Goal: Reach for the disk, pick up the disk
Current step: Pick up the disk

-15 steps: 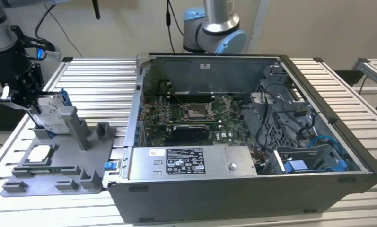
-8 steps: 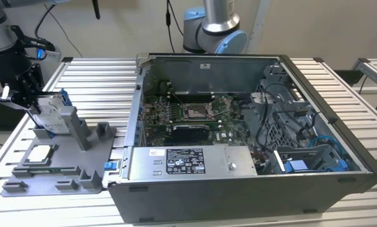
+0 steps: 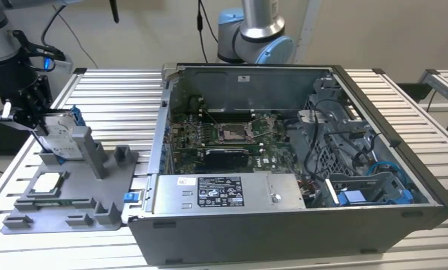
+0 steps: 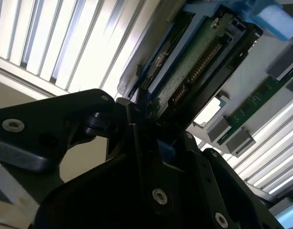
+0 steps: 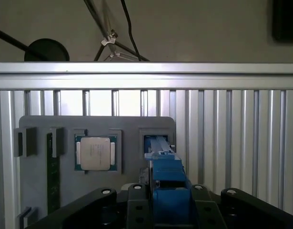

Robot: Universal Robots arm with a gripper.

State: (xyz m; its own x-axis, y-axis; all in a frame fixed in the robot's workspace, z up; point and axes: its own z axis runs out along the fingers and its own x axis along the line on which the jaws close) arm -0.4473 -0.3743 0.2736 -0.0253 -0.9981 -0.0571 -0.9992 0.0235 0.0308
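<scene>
The disk, silver-grey with a white label and a blue bracket, stands on edge at the far end of the grey fixture plate, on the exterior view's left. My gripper comes down on it from that side and is shut on it. In the first wrist view the blue bracket of the disk sits squeezed between my black fingers, with the gripper around it. In the second wrist view the disk's green circuit side runs away from the gripper.
An open computer case fills the middle and right of the slatted metal table. A square chip and a green memory stick lie in the fixture plate. A second arm's base stands behind the case.
</scene>
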